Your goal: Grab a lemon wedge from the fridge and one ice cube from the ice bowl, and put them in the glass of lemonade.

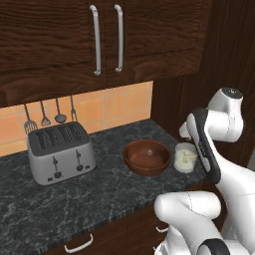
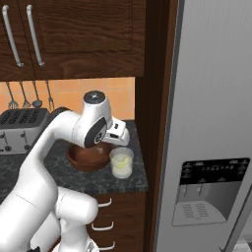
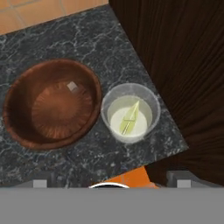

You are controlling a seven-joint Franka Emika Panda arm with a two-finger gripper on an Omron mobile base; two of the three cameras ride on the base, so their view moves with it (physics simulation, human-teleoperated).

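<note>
step: lemon wedge (image 3: 130,117) already floating in glass of lemonade (image 3: 131,113), ice cube (image 3: 72,86) left in ice bowl (image 3: 53,103) | next: lower hand (image 3: 111,179) over bowl, pinch small clear cube | hand: tips apart, empty | mat'ls: glossy brown round bowl touching clear tumbler on dark marbled bench (image 3: 65,39)

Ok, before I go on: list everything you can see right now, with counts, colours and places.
Glossy reddish-brown round bowl: one, on the black marble counter, a small clear ice cube inside.
Short clear glass of pale lemonade: one, right beside the bowl, a yellow-green lemon wedge in it.
Silver four-slot toaster: one, on the counter, left of the bowl.
Metal utensils: four, hanging on the orange tile wall.
Dark wood cabinets: above the counter, two steel handles.
Tall grey fridge: one, right of the counter, black dispenser panel.
White robot arm: one, above the bowl and glass; jaws' state unclear.
</note>
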